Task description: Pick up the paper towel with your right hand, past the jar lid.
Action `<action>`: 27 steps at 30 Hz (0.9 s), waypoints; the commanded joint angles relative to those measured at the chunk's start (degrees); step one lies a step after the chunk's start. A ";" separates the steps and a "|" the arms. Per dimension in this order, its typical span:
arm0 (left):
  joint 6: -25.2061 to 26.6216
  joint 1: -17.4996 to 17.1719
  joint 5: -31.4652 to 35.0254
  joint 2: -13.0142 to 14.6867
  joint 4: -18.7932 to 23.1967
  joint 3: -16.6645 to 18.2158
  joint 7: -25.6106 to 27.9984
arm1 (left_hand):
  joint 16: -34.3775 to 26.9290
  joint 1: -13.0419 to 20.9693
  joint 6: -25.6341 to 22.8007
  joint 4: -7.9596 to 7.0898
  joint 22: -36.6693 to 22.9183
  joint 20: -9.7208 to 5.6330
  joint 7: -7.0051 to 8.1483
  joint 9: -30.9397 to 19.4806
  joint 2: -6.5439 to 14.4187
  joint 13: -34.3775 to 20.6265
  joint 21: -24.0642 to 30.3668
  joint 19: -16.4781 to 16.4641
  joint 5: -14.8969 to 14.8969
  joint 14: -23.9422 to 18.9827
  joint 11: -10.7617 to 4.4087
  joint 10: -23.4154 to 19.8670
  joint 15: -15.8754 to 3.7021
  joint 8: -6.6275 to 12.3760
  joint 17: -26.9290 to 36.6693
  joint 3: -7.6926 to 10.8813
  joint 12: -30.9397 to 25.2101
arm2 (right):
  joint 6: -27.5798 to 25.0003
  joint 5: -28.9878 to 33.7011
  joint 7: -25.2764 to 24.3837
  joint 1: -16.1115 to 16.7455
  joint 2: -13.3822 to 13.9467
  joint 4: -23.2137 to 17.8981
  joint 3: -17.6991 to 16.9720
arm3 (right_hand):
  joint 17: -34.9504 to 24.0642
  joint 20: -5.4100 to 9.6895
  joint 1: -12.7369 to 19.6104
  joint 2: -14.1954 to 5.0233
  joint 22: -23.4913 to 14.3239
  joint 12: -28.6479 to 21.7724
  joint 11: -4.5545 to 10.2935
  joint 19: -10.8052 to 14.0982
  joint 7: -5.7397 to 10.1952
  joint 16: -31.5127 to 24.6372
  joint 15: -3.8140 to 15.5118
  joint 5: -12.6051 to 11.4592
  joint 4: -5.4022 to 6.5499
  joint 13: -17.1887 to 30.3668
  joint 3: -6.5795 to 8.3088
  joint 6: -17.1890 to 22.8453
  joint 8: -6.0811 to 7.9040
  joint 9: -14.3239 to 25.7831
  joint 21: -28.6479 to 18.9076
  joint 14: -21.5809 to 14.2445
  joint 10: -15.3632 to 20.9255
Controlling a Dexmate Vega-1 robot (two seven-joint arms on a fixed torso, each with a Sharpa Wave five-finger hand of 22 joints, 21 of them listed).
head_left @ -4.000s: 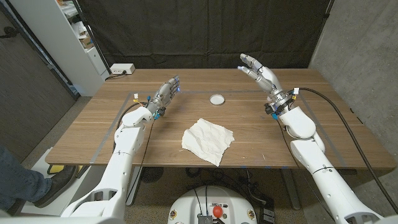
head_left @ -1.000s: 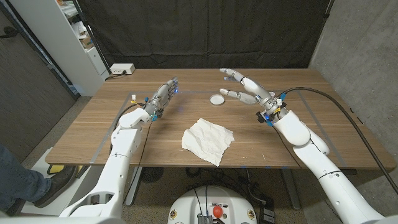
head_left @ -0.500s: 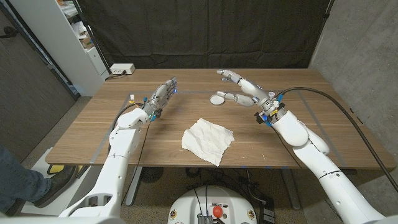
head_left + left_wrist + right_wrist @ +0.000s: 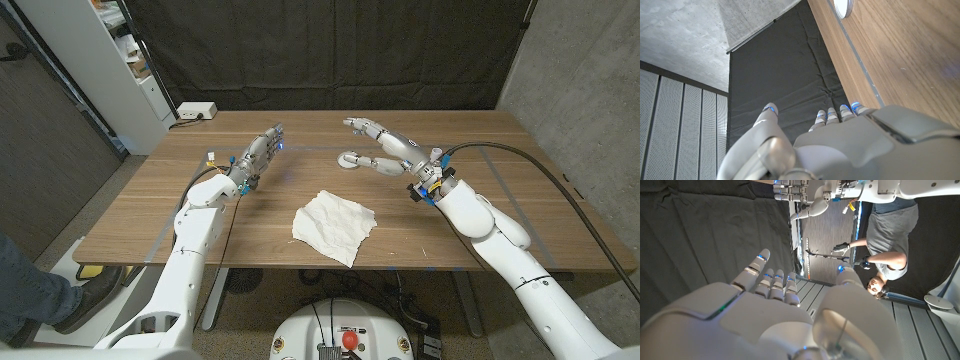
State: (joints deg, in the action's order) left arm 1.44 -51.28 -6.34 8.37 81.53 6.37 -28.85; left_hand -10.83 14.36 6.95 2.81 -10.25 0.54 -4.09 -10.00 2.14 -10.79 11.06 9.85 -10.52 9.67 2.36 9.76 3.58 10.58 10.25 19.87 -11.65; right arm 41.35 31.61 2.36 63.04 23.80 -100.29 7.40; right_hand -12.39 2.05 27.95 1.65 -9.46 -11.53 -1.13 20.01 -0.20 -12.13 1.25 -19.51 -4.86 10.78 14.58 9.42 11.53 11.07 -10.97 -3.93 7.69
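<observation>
The left hand [image 4: 262,155] is at the left side of the wooden table [image 4: 150,215], fingers extended side by side toward the far edge, holding nothing. In the left wrist view, this hand [image 4: 840,145] shows straight fingers, with the jar lid [image 4: 843,6] near the table's far edge. The paper towel [image 4: 335,226] lies crumpled on the table at centre, toward the near edge, touched by neither hand. The white jar lid [image 4: 349,159] lies beyond the towel. The right hand [image 4: 388,148] is raised just right of the lid, fingers extended together and empty, thumb close beside the lid. A person [image 4: 890,230] stands to the left of the table in the right wrist view.
</observation>
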 commanded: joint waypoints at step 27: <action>1.08 -1.39 0.23 0.57 2.82 -0.29 0.39 | 0.08 0.18 0.03 0.70 -0.14 0.55 0.20 -0.18 0.54 -0.09 0.18 5.86 0.02 2.54 -0.32 0.89 0.02 0.07 0.23 0.11 -0.05 | -2.97 12.64 -7.88 1.24 4.44 -3.55 2.39 | -0.17 0.24 0.51 -0.23 -0.19 -0.32 0.17 0.96 0.28 -0.49 0.23 -0.51 -0.39 0.36 0.29 0.61 0.34 0.12 -0.05 -1.17 1.24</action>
State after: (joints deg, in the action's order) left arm 1.96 -52.39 -6.38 8.87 83.63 6.37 -28.75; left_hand -10.83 14.36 6.95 3.18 -10.25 0.53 -4.09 -10.00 2.14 -10.79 11.06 9.86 -10.52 9.67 2.36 9.76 3.58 10.58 10.25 19.97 -11.65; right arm 39.13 41.57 -3.25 64.03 26.67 -103.15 8.93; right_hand -12.40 2.36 27.94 1.65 -9.46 -11.53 -1.03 20.32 0.01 -12.13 1.54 -19.72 -4.89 11.06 14.55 9.64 11.53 11.06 -10.97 -4.63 8.41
